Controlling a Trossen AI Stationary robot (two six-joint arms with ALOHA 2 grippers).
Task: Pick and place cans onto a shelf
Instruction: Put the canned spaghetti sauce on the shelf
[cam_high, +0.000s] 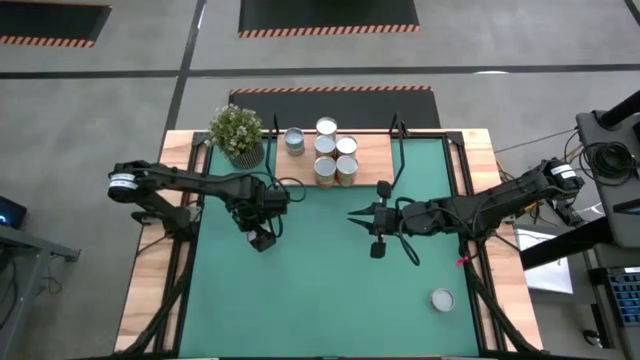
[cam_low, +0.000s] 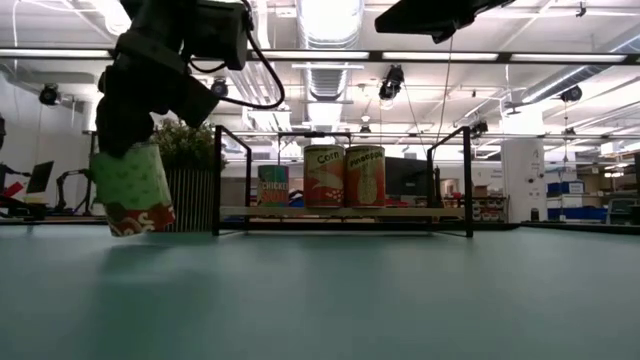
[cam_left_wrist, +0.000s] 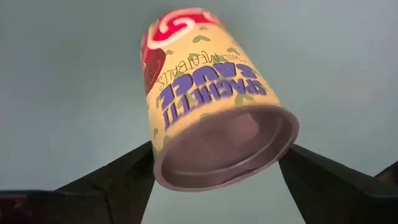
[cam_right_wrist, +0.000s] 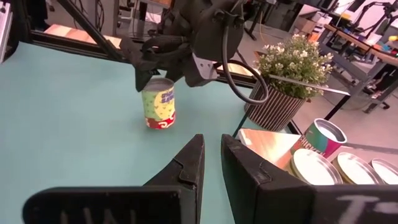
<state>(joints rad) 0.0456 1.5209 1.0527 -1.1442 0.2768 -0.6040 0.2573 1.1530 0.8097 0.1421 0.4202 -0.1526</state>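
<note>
The green-yellow can (cam_left_wrist: 214, 106) is showing "SPAGHETTI SAUCE WITH MEATBALLS" in blue letters, one can (cam_low: 324, 176) on the shelf (cam_low: 340, 211) is reading "Corn", while two others are reading "CHICKEN" and "Pineapple".

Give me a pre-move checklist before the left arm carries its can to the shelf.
1. Can held: the left gripper has its fingers either side of the spaghetti sauce can; ok.
2. Can upright: it hangs tilted in the low view; not ok.
3. Can off the mat: lower edge looks close to the surface; cannot tell.
4. Space on the shelf: six cans at its left and middle, bare board at its right end; ok.
5. Right gripper out of the way: shut, waiting mid-table below the shelf; ok.
6. Potted plant beside the shelf's left end, near the path; cannot tell.
</note>
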